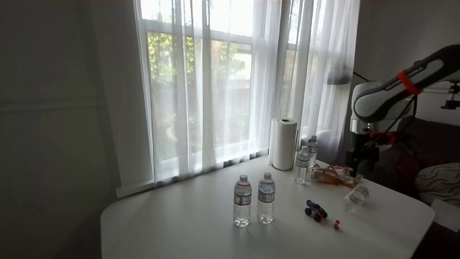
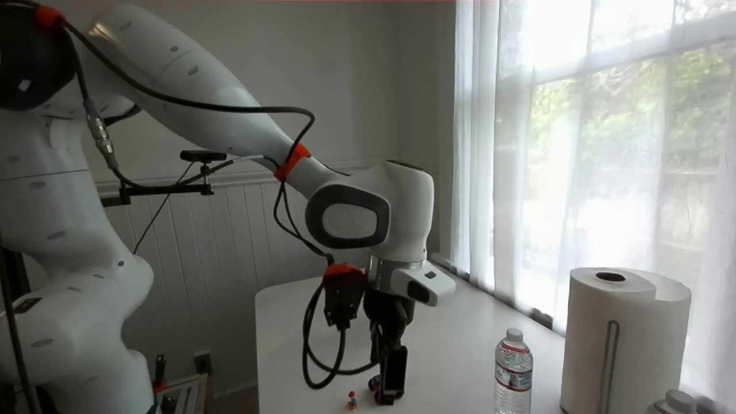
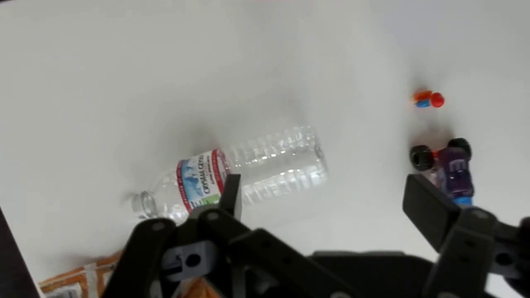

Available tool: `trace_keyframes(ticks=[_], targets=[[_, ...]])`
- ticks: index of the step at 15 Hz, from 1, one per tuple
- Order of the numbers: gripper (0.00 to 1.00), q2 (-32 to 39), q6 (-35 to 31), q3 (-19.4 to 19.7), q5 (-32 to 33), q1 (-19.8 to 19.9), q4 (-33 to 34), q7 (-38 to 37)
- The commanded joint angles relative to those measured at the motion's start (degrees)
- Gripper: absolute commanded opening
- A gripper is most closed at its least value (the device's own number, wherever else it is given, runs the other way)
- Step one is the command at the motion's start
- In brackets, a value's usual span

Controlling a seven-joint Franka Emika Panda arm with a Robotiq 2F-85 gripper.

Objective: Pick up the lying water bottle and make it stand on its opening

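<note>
1. My gripper (image 3: 325, 203): fingers spread wide, holding nothing, hanging above the white table (image 1: 179, 226).
2. Water bottle (image 3: 269, 165): on its side on the table, lower than my fingers. In wrist view neck points left, one finger hides part of the bottle.
3. Toy truck (image 3: 455, 169) and little figure (image 3: 428, 99): off the bottle's base end.
4. Orange bag (image 1: 327, 176): near the neck.
5. Two capped bottles (image 1: 242, 203): upright, just beside each other.

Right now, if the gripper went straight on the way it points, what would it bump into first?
Most likely the lying water bottle: the open gripper points down, and in the wrist view one finger overlaps the bottle's side. Depth is hard to judge, so it could reach the table first.
</note>
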State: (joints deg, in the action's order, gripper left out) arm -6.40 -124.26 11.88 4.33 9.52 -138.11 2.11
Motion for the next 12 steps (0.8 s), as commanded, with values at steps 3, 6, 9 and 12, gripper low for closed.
trace_keyframes(ticks=[3, 6, 9, 12], targets=[[1.00, 5.45, -3.58, 1.31, -0.42, 3.50, -0.47, -11.22], [1.00, 7.88, -3.22, 1.90, -3.02, 4.08, -0.14, -12.99], [1.00, 9.78, -4.47, 2.09, -6.23, 4.14, -0.18, -16.75], [1.00, 11.35, -9.33, 2.06, -8.50, 3.81, -0.52, -21.69]])
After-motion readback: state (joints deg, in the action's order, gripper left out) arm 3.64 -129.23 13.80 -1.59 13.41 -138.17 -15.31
